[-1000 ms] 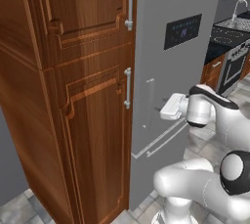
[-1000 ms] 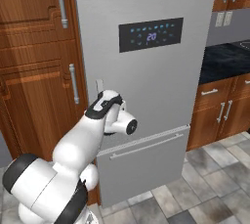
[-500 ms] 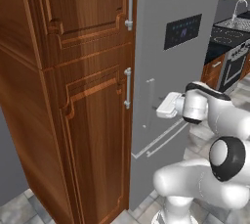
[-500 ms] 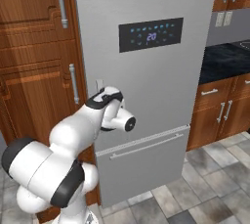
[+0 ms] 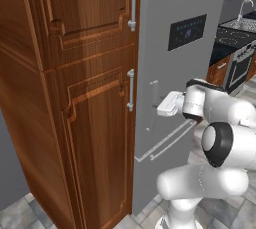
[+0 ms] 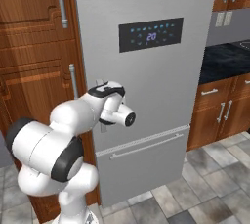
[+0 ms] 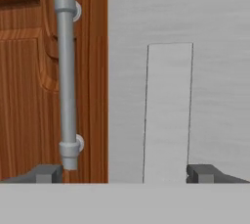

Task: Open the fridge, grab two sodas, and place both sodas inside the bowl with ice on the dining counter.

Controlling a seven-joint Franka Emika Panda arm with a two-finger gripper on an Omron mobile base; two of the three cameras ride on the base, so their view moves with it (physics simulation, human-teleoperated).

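Since fridge (image 6: 146, 71) door is shut, step in hand looks like handle grab. My gripper (image 7: 125, 174) spread wide, holding nothing, facing fridge handle (image 7: 168, 113) at about 3 o'clock in hand view. Handle sits right of centre between tips — closing off-centre could slip off slim edge. Cabinet bar handle (image 7: 67, 76) at 10 o'clock, easy wrong target. Grey tile floor (image 6: 195, 189), dark counter (image 6: 229, 56) at 3 o'clock in right base view.

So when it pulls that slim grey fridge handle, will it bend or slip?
Probably not bend: the fridge handle looks like a flat rigid strip. Its smooth faces might let the open gripper slide. The tall fridge door likely swings heavily.
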